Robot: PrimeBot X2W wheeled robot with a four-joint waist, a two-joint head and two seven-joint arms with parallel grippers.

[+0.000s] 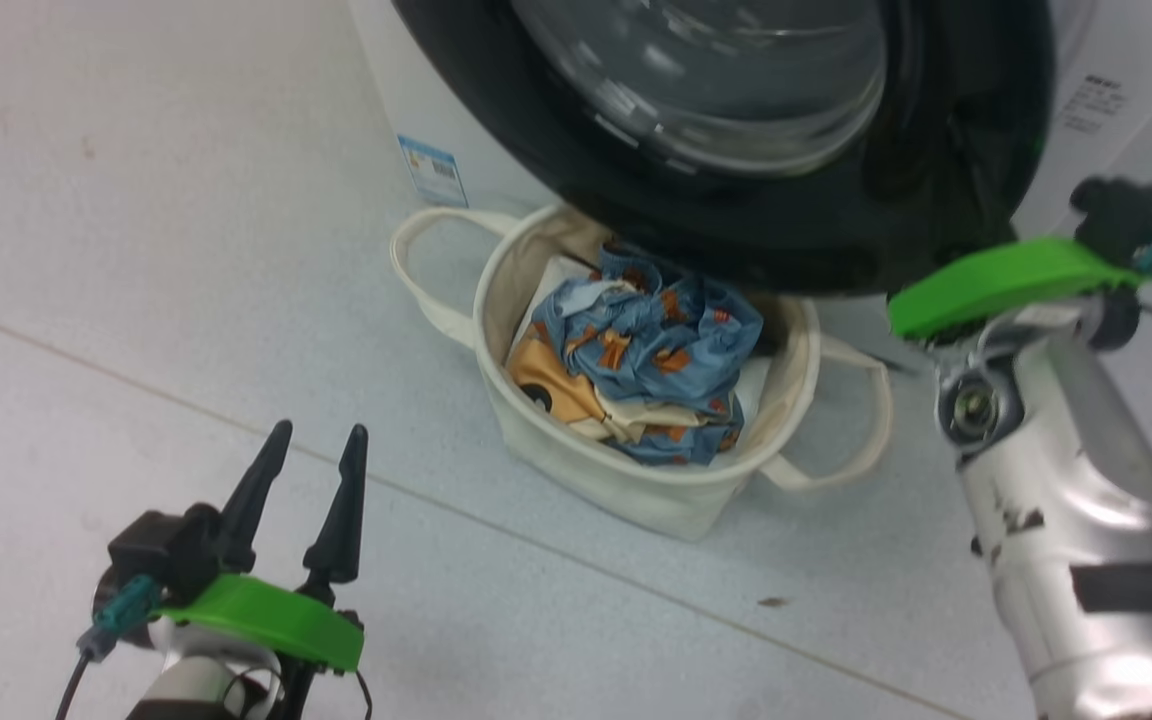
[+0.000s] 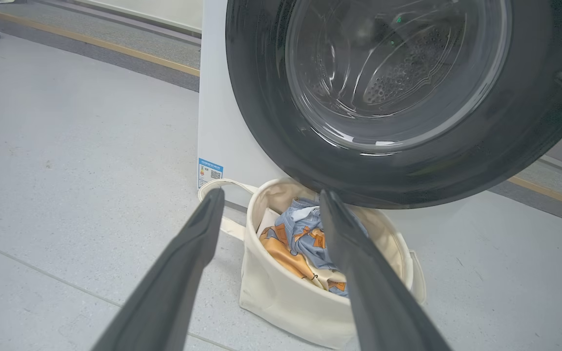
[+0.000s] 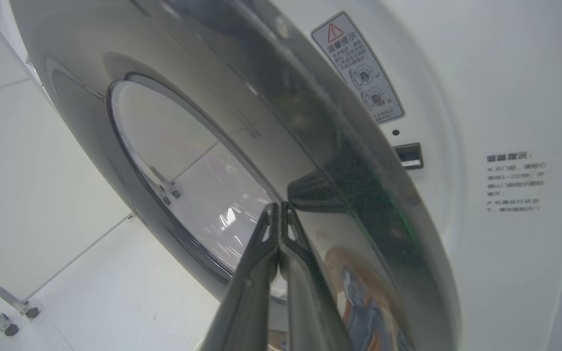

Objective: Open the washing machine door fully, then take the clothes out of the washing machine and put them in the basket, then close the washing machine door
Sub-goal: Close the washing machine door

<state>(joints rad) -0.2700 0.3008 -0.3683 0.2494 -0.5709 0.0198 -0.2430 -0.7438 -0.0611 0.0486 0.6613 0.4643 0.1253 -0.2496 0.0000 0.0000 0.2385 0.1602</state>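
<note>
Right wrist view: the right hand (image 3: 277, 208), pressed together, is pointed at the door (image 3: 188, 161) at 12 o'clock, the machine (image 3: 481, 73) beyond at 2 o'clock; the left hand (image 1: 320, 432) is spread.

The washing machine door (image 1: 736, 230) runs off the top of my head view. Its black rim covers the far edge of the basket (image 1: 636, 480) and the back of the clothes (image 1: 646, 360). I can't see what lies under the top garments. The blue label (image 1: 431, 170) is too small to read. From the left wrist, my left tool (image 2: 271, 194) covers part of the clothes. From the right wrist, the warning sticker (image 3: 359, 68) is blurred, and I can't tell whether my right tool (image 3: 276, 207) touches the door.
</note>
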